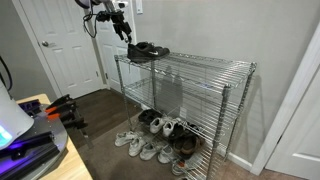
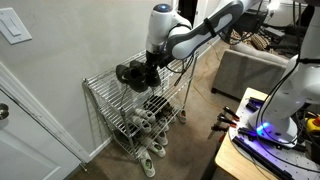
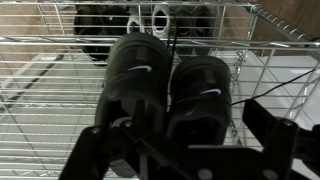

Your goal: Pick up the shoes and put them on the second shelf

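A pair of black shoes with white logos rests on the left end of the top shelf of a wire rack. The pair also shows in an exterior view and fills the middle of the wrist view, side by side on the wire grid. My gripper hangs just above and behind the pair at the rack's end. In the wrist view its fingers are spread wide, level with the heels, and do not clamp them.
Several other shoes, white and brown, lie on the bottom shelf and the floor; they also show below the rack. The middle shelf is bare wire. A white door stands beside the rack, and a desk with gear is in front.
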Controlling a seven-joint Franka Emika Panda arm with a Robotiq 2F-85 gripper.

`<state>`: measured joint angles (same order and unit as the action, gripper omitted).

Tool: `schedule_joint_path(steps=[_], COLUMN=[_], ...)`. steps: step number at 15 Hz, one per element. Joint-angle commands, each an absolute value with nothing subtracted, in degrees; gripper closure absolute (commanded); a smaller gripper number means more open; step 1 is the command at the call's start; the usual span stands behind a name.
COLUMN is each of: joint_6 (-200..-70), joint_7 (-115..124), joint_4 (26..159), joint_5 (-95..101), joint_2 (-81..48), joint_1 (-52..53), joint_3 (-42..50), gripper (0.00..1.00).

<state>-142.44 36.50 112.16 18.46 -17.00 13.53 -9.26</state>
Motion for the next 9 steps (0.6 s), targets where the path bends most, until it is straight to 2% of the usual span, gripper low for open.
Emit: schedule_joint_path(steps=[1,5,9], joint_6=[-144.23,-151.48,-153.44], joint_7=[37.48,39.94,42.19], joint_4=[105.60,102.30,98.62], joint_5=[19.16,20.34,20.30], joint_2=[-23.08,-26.51,-31.36], joint_1=[18.05,21.85,24.21], joint_3=[-6.91,-2.45,3.03], gripper=[0.00,0.00,0.00])
